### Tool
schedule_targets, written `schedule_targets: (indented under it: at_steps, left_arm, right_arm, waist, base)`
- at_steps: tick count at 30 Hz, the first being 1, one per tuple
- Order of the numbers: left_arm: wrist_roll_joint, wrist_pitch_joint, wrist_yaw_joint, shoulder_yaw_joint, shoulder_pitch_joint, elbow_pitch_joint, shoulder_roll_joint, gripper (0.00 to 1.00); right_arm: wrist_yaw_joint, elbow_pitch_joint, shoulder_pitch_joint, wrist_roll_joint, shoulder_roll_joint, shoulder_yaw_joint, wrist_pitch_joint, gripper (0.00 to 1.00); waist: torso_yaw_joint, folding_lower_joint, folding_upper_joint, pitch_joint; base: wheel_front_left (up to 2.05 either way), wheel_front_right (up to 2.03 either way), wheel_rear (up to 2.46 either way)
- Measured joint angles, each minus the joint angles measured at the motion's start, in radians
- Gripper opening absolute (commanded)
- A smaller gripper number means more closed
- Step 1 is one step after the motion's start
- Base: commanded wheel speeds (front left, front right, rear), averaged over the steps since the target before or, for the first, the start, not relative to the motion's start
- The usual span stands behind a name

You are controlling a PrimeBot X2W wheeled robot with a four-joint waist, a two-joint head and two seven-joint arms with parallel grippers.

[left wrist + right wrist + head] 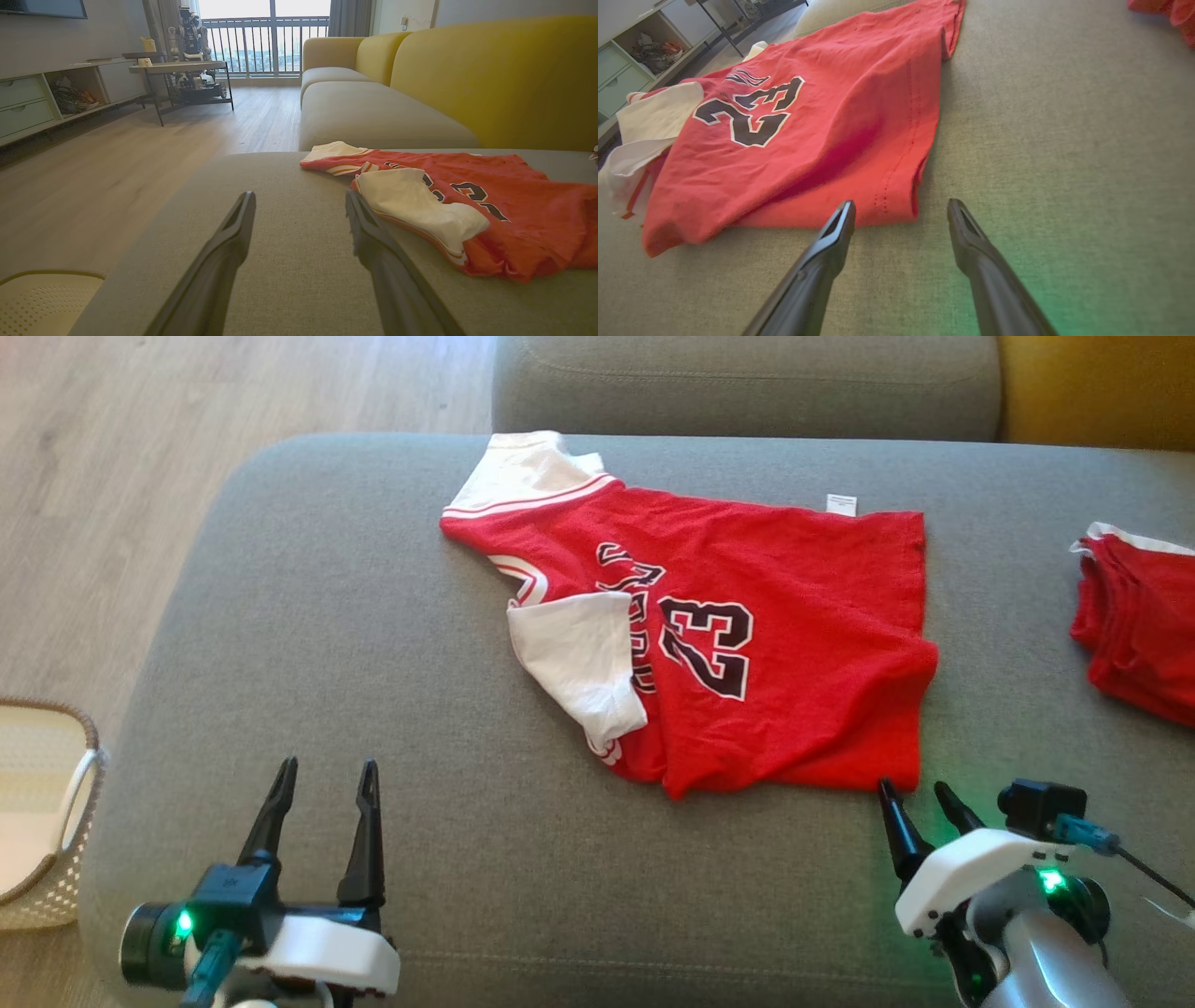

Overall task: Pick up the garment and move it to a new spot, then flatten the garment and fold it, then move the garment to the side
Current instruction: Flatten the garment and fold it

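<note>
Red garment [747, 644] lies on grey sofa [373, 644]; left gripper [331, 763] and right gripper [910, 785] jaws stand wide, empty.

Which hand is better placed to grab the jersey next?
Right, probably. The right hand is open, just short of the jersey at its hem corner; the left hand, open too, sits farther off over bare sofa.

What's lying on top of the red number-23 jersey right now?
One white short sleeve lies folded over the front of the red number-23 jersey, covering part of its black lettering. The covered letters cannot be read; the 23 is clear.
</note>
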Motion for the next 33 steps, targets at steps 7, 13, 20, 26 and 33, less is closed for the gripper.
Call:
schedule_targets:
  at_steps: [7,13,20,26,33]
  left_arm:
    - [0.009,0.0,-0.01,0.003,-0.004,0.013,-0.014,1.0]
    - [0.016,0.0,-0.017,0.026,-0.004,0.018,-0.017,1.0]
    - [0.016,0.0,-0.017,0.038,0.008,0.017,-0.023,1.0]
    - [0.016,0.0,-0.016,0.046,0.028,0.013,-0.035,1.0]
    - [0.015,0.0,-0.016,0.044,0.029,0.012,-0.048,1.0]
  right_arm:
    - [0.0,0.17,-0.085,0.04,0.0,0.022,-0.051,0.0]
    - [0.0,0.214,-0.119,0.049,0.0,0.026,-0.072,0.0]
    - [0.0,0.098,-0.108,-0.008,0.0,-0.052,-0.077,0.0]
    - [0.0,-0.027,-0.034,-0.101,0.0,-0.131,-0.065,0.0]
    - [0.0,-0.172,0.08,-0.152,0.001,-0.184,0.091,0.0]
  waist:
    - [0.018,-0.0001,0.0,0.0]
    - [0.01,-0.0001,0.0,-0.019]
    - [-0.032,-0.0002,0.0,-0.057]
    - [-0.078,-0.0002,0.0,-0.09]
    - [-0.116,-0.0002,0.0,-0.116]
  base:
    - [0.0,0.0,0.0]
    - [0.0,0.0,0.0]
    - [0.0,0.0,0.0]
    - [0.0,0.0,0.0]
    - [0.0,0.0,0.0]
